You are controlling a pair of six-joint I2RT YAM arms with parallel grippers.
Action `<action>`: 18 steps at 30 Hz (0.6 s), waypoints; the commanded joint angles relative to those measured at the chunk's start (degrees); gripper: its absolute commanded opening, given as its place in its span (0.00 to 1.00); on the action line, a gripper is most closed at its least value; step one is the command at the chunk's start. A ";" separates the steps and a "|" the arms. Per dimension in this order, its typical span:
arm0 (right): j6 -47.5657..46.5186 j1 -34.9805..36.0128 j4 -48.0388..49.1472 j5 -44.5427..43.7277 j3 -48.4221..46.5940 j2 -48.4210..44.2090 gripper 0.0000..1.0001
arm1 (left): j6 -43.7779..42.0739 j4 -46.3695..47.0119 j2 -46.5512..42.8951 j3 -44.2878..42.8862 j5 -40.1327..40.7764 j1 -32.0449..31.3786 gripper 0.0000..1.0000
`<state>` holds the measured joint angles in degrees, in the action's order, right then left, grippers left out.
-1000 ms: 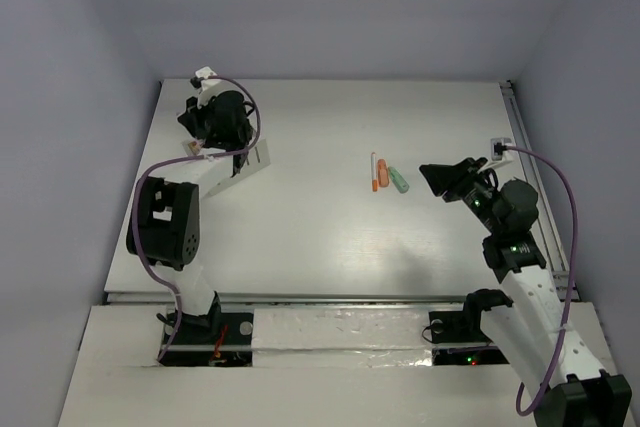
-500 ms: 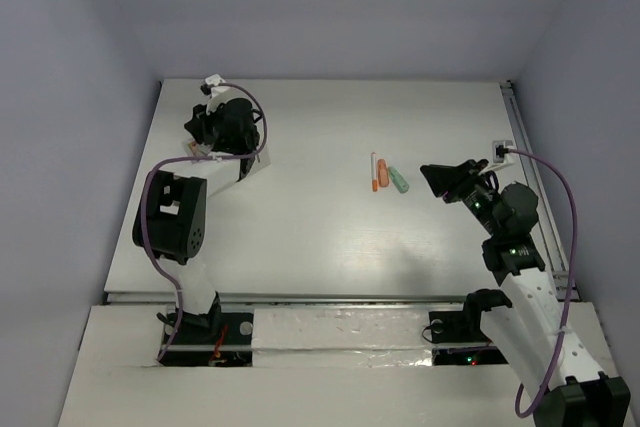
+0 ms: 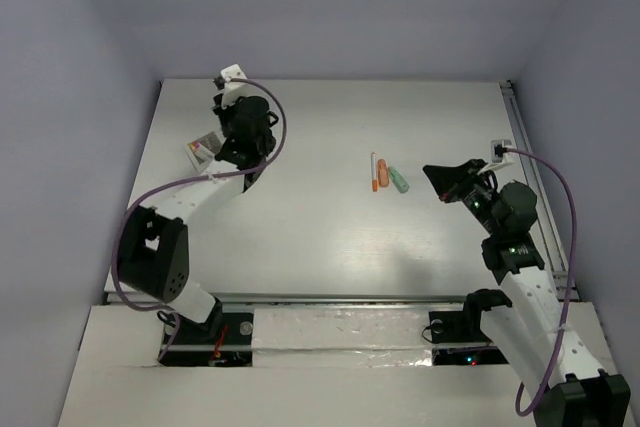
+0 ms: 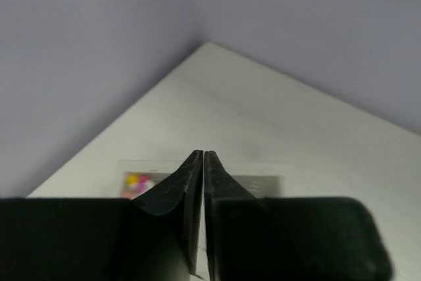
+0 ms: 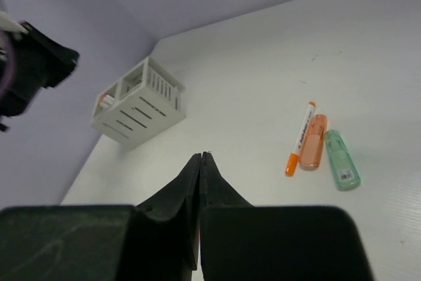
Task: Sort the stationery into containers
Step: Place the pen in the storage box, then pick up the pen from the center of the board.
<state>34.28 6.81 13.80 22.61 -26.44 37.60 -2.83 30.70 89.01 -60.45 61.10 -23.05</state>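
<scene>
Swinging rightward in the last second, the left arm has uncovered the organiser box (image 3: 204,150) at the counter's (image 3: 330,247) far-left. The left fingers (image 4: 200,162) are pressed together and empty. Coloured pen ends (image 4: 137,181) sit in one compartment. The right fingers (image 5: 197,162) are closed on nothing and have only just shut. Orange marker (image 5: 314,150), mint marker (image 5: 342,168) and orange-tipped pen (image 5: 299,138) lie mid-counter: likely a drop-off done, three left.

Table (image 3: 330,247): box (image 5: 138,102), pen (image 5: 299,139), orange marker (image 5: 314,141), green marker (image 5: 342,159)
</scene>
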 commanded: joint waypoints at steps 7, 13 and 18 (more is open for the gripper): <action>-2.29 -0.13 -5.80 -7.57 -3.97 2.04 0.04 | 27.59 -30.50 5.10 -20.21 -31.81 -16.41 0.00; -2.38 -0.13 -7.83 -12.94 -3.80 -0.34 0.09 | 35.61 -31.58 15.12 -22.07 -44.57 -22.47 0.00; -2.38 -0.13 -7.83 -12.60 -3.89 0.10 0.10 | 37.28 -32.46 24.09 -26.47 -47.12 -23.62 0.08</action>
<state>32.77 6.81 5.50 11.42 -27.66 37.87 30.85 0.16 112.40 -83.29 18.24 -46.48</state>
